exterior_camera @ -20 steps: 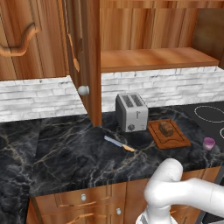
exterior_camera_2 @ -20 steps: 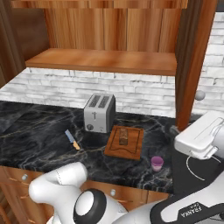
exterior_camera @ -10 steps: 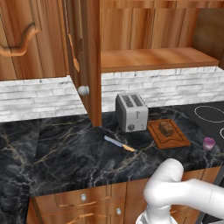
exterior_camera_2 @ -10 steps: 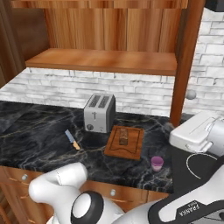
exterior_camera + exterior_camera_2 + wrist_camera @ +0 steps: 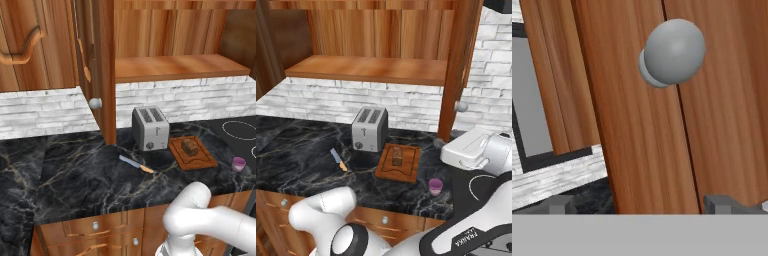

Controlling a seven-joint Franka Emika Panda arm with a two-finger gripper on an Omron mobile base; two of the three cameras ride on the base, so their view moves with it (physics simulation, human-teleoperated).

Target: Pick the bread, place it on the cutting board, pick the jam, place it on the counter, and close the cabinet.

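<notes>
Pincer: gripper, fingers spread wide, nothing between them; tips low in the hand view, close before the edge of the open door.
Door: right-hand cabinet door, swung out edge-on toward the base; round silver knob just above the pincer line, also visible at.
Second door: left-hand door likewise standing open, knob at its lower edge.
Bread: small dark loaf resting on the cutting board, upright, near the board's middle.
Jam: purple-lidded jar on the counter, just beside the board's near right corner, apart from it.
Other items: toaster behind the board; knife lying flat to the left, well apart.
Step judged: both placings look done; closing the cabinet remains.
Risk, contact: spread fingers could straddle or snag the knob instead of pushing flat wood, twisting the hand.
Risk, push: glancing contact near the edge could slip off, leaving the door ajar.
Risk, remainder: closing only one door would leave the cabinet open.
Risk, sweep: a low arm swing could clip the jam, standing nearest the arm.
</notes>
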